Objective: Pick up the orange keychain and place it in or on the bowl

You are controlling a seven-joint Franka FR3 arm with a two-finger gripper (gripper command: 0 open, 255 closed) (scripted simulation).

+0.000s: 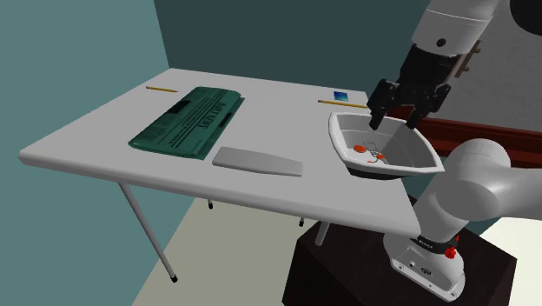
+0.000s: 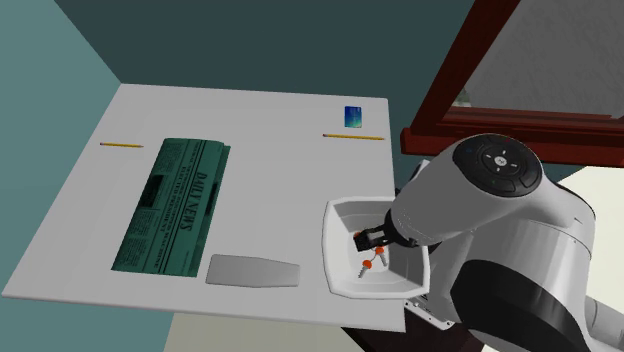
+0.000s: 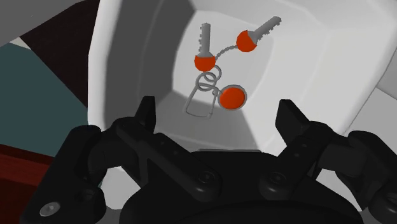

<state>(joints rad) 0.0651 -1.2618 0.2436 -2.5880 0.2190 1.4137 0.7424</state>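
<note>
The orange keychain (image 3: 219, 70), two grey keys with orange heads and an orange round tag on rings, lies on the bottom of the white bowl (image 3: 331, 76). It lies free, with nothing touching it. My gripper (image 3: 216, 118) hangs straight above the bowl, open, fingers wide apart and empty. From the shoulder view, the gripper (image 1: 399, 116) hovers over the bowl's far rim (image 1: 347, 117), and the keychain (image 1: 372, 153) shows as small orange spots inside. The second exterior view has the arm covering part of the bowl (image 2: 345, 215), with the keychain (image 2: 370, 260) visible beside it.
The bowl stands at the white table's (image 1: 104, 130) edge nearest the stand. A folded green newspaper (image 1: 187, 120), a grey flat slab (image 1: 258, 161), two pencils (image 1: 161, 89) and a small blue card (image 1: 341, 96) also lie on the table. A dark red frame (image 2: 470, 100) stands behind the arm.
</note>
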